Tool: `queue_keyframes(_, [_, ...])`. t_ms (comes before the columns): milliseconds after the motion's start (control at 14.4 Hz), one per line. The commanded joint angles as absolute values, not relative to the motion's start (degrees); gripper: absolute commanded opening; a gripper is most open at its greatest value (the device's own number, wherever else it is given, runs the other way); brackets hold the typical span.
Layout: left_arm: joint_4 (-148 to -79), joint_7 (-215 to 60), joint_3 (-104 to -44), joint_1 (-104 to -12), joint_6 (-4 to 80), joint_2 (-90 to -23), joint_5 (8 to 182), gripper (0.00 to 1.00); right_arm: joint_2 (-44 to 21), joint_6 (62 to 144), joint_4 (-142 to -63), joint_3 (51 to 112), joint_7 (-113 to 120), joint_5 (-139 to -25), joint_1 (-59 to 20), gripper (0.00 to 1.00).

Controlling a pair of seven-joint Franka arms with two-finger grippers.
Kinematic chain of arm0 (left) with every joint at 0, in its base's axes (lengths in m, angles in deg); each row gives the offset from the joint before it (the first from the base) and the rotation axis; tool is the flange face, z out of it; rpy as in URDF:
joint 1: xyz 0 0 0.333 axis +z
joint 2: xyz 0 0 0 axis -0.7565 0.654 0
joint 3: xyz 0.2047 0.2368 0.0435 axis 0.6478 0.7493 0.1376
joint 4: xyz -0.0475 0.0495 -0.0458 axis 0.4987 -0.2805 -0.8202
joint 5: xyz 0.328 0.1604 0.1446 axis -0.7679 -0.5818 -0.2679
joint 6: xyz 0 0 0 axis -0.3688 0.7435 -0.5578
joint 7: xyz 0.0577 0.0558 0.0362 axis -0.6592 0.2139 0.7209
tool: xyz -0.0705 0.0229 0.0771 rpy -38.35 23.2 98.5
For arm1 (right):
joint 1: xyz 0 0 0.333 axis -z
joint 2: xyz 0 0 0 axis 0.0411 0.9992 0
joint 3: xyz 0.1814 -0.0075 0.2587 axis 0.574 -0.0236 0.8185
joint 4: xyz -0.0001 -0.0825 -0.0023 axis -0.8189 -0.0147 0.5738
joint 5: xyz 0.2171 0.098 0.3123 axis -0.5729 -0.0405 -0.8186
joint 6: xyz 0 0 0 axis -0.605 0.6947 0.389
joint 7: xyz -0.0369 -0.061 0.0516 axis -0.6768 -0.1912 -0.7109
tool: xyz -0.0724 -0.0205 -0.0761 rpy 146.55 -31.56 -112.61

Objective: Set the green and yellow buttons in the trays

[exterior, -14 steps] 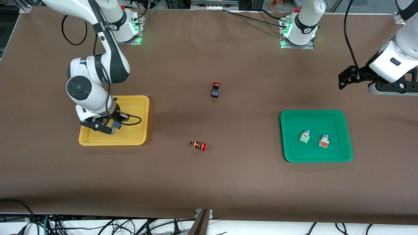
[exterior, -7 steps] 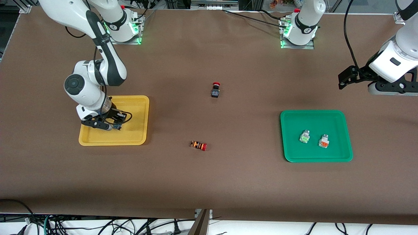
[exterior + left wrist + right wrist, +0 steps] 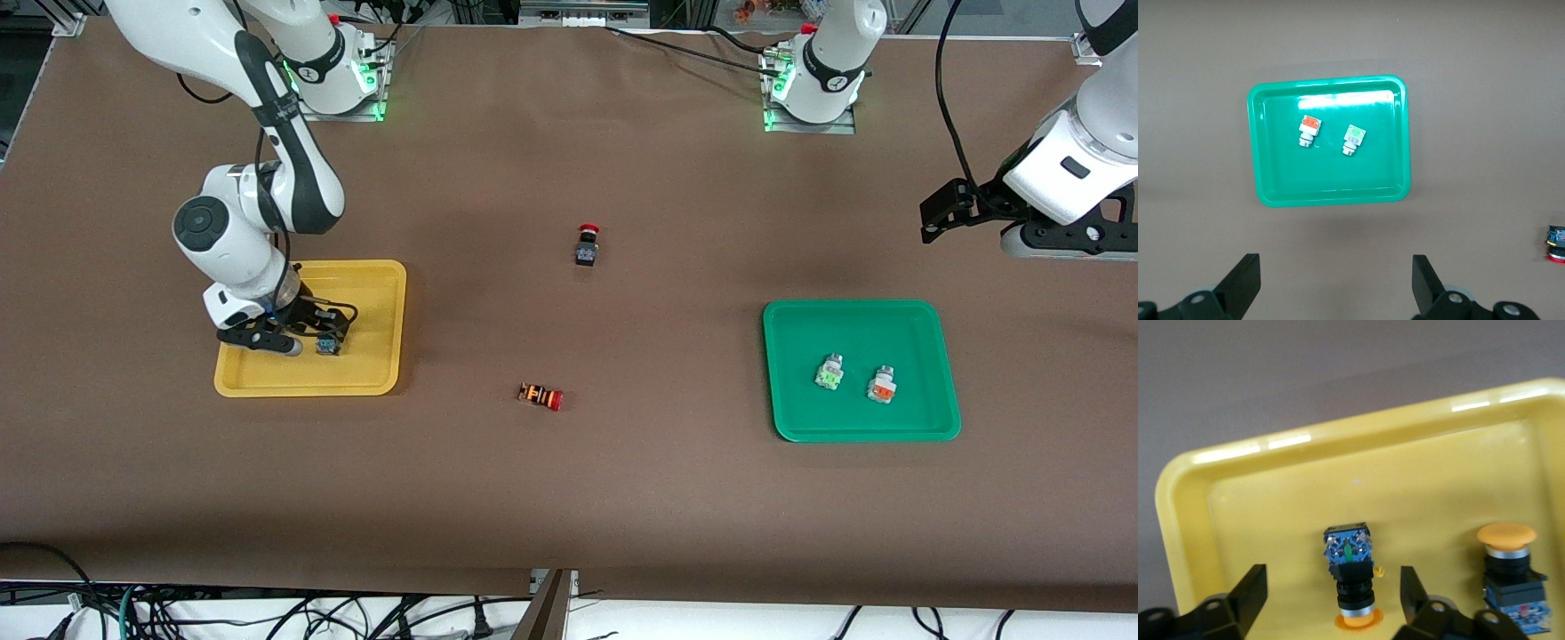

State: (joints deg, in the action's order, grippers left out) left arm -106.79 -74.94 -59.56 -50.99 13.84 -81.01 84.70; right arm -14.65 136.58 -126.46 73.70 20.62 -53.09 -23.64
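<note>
My right gripper point(image 3: 307, 340) is low in the yellow tray point(image 3: 373, 302) and open. A black button with a yellow-orange cap point(image 3: 1350, 577) lies on the tray floor between its fingers, just released; it also shows in the front view point(image 3: 329, 344). A second yellow-capped button point(image 3: 1507, 573) lies beside it in the yellow tray point(image 3: 1238, 520). The green tray point(image 3: 773, 373) holds two white buttons, one green-faced point(image 3: 829, 372) and one orange-faced point(image 3: 881, 384). My left gripper point(image 3: 932, 222) waits open and empty in the air at the left arm's end of the table, with the green tray point(image 3: 1261, 147) in its view.
A black switch with a red mushroom cap point(image 3: 586, 244) stands mid-table. An orange-banded switch with a red cap point(image 3: 540, 396) lies nearer the front camera, between the trays. Bare brown table surrounds both trays.
My right gripper has come down into the yellow tray and opened, letting go of the yellow-capped button, which now lies on the tray floor. The left arm has not moved.
</note>
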Motion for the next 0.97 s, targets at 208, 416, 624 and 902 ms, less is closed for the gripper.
queue_keyframes(208, [-105.32, -75.08, -59.24, -51.44, 12.46, -80.60, 85.39, 1.00, -14.24, 112.73, -106.89, 70.71, 12.63, -53.86, -19.85, 1.00])
queue_keyframes(416, [-105.32, -75.08, -59.24, -51.44, 12.46, -80.60, 85.39, 1.00, -14.32, 102.89, -97.22, 70.62, 12.45, -53.60, -19.05, 1.00])
queue_keyframes(624, [-105.32, -75.08, -59.24, -51.44, 12.46, -80.60, 85.39, 1.00, -14.85, 87.01, -85.28, 70.36, 12.80, -53.77, -18.35, 1.00])
queue_keyframes(902, [-105.32, -75.08, -59.24, -51.44, 12.46, -80.60, 85.39, 1.00, -15.02, 75.09, -72.86, 67.90, 13.06, -53.77, -18.44, 1.00])
